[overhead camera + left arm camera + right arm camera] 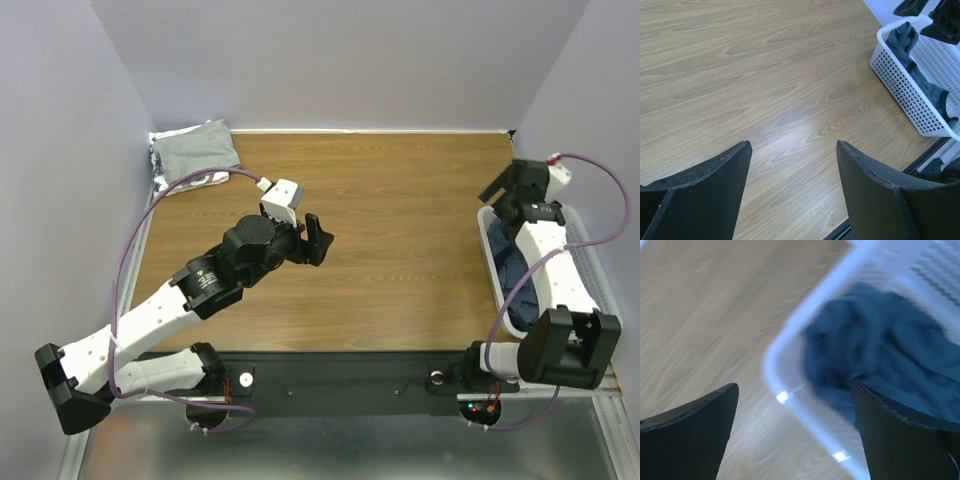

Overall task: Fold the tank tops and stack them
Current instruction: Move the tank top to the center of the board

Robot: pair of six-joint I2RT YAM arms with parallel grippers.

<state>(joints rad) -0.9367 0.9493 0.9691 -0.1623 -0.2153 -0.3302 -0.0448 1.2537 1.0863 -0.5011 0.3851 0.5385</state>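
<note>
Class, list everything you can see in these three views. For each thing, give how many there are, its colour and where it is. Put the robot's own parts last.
table: one, brown wood grain, under everything
basket: one, white plastic mesh, at the table's right edge
slate-blue tank top: one as far as can be told, dark blue-grey, crumpled inside the basket
grey tank top: one, light grey, folded, in the table's far left corner
patterned tank top: one, black and white, under the grey one with its edges showing
left hand: one, black fingers, open, above bare table near the middle
right hand: one, black fingers, open, above the basket's rim at its far end
</note>
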